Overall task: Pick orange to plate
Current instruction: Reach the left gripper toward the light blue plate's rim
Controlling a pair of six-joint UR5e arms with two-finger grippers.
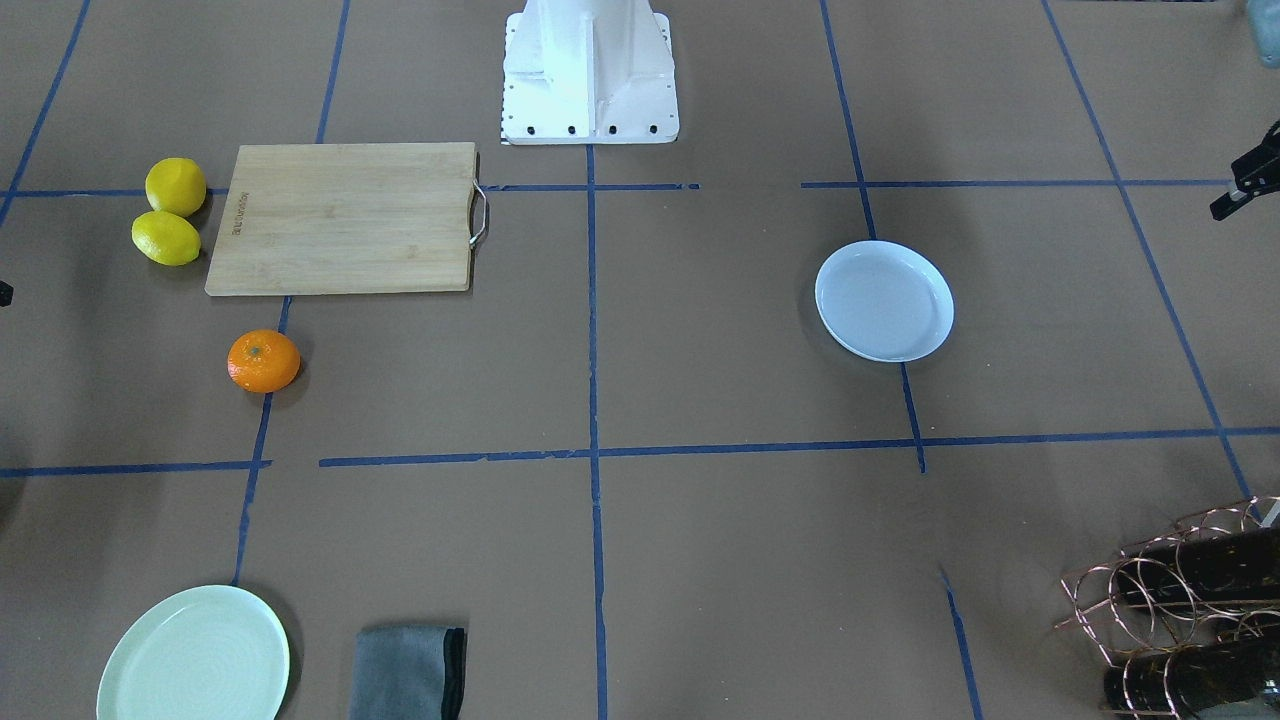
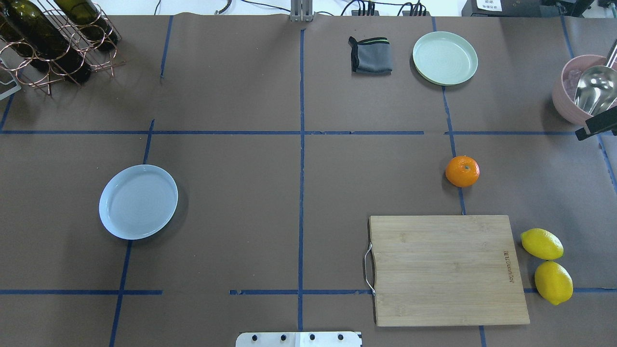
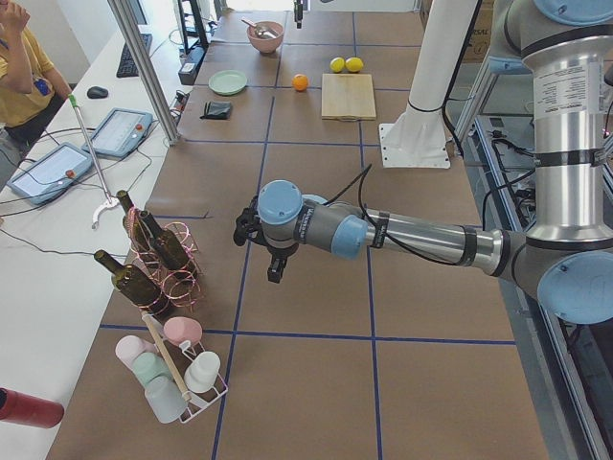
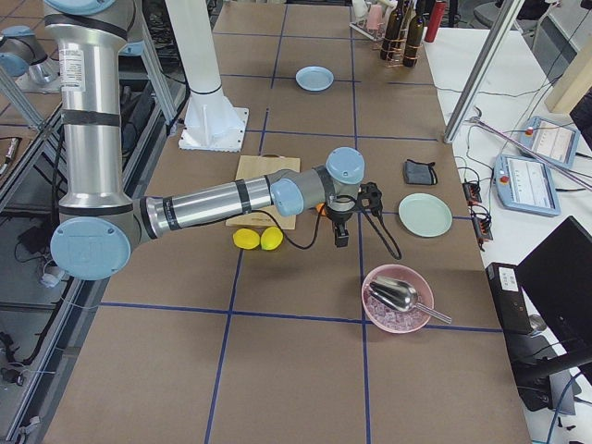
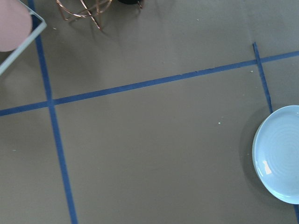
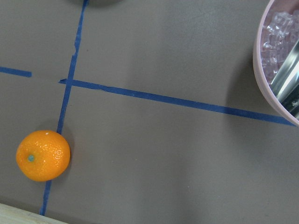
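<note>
The orange (image 2: 462,171) rests on the table on a blue tape line, just beyond the cutting board; it also shows low left in the right wrist view as the orange (image 6: 43,155). The white plate (image 2: 138,201) lies empty on the other half, seen as the plate (image 5: 280,154) at the left wrist view's right edge. Only a black tip of my right gripper (image 2: 597,126) shows at the overhead view's right edge, beside the pink bowl and well apart from the orange. My left gripper (image 1: 1245,182) pokes in at the front view's edge, far from the plate. Both grippers are open.
A wooden cutting board (image 2: 448,270) with two lemons (image 2: 541,244) beside it lies near the robot's base. A mint-green plate (image 2: 445,58), a grey cloth (image 2: 371,55), a pink bowl (image 2: 569,103) with a metal scoop and a wine rack (image 2: 53,43) stand along the far side.
</note>
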